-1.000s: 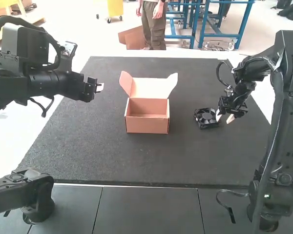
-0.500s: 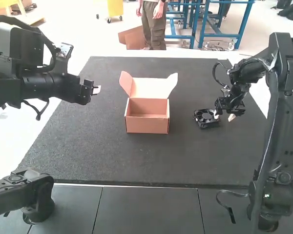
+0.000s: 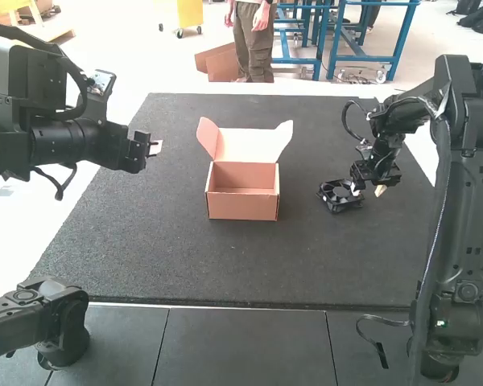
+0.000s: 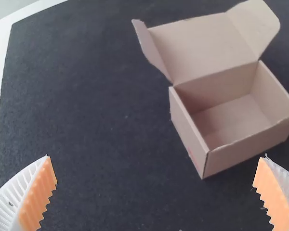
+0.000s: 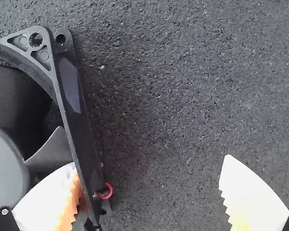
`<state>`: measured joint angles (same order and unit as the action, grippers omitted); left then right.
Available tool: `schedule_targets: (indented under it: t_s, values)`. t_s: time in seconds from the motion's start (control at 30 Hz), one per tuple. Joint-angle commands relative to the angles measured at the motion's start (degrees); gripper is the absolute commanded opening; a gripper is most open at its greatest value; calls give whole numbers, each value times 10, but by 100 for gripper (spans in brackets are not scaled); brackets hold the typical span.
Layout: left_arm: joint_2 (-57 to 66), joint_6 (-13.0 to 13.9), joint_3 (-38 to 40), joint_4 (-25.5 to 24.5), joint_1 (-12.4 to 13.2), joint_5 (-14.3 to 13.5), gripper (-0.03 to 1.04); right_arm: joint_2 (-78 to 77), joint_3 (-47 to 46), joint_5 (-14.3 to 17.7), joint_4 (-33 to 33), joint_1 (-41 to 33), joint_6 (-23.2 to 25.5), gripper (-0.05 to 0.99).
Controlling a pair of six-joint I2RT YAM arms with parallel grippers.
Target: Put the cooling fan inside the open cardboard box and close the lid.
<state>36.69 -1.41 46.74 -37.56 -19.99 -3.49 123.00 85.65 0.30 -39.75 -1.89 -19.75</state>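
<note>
On the black mat [image 3: 145, 233] the cardboard box [image 3: 242, 190] sits in the middle, its lid up on the far side. The cooling fan [image 3: 339, 195] lies just to its right. The right end effector [image 3: 373, 178], spread and grasping nothing, straddles the fan's right rim. The left end effector [image 3: 145, 149], also released, hangs well left of the box, yet the left arm looks somewhat nearer.

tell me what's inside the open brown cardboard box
The open brown cardboard box holds nothing visible: bare floor and inner walls show. Its near wall hides a strip of floor. The black square cooling fan sits outside on the black mat.
</note>
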Motion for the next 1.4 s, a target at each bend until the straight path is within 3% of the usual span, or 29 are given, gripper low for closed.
schedule_targets:
  t_s: [0.0,0.13,0.23,0.37,0.97,1.13,1.17,1.37]
  values:
    - [-6,-8,20,4,-1,-7,97,41,-13,-3,-18,-18,-26,62]
    - [-5,-6,7,-19,-1,-7,97,42,-24,-59,-19,-26,-11,43]
    - [-6,-5,-2,-37,-4,-7,97,41,-39,-87,-10,-26,-1,18]
    - [-6,-4,1,-41,-6,-7,97,41,-57,-114,-3,-24,-1,0]
    - [-6,-4,4,-29,-6,-7,97,13,-58,-127,49,-20,46,-1]
    - [-6,-4,5,-24,-6,-7,97,12,-19,-161,56,-14,80,3]
    - [-6,-4,4,-24,-6,-7,97,13,-18,-162,55,-12,84,-2]
    - [-7,-4,3,-16,-6,-7,97,2,-16,-162,53,-8,89,-2]
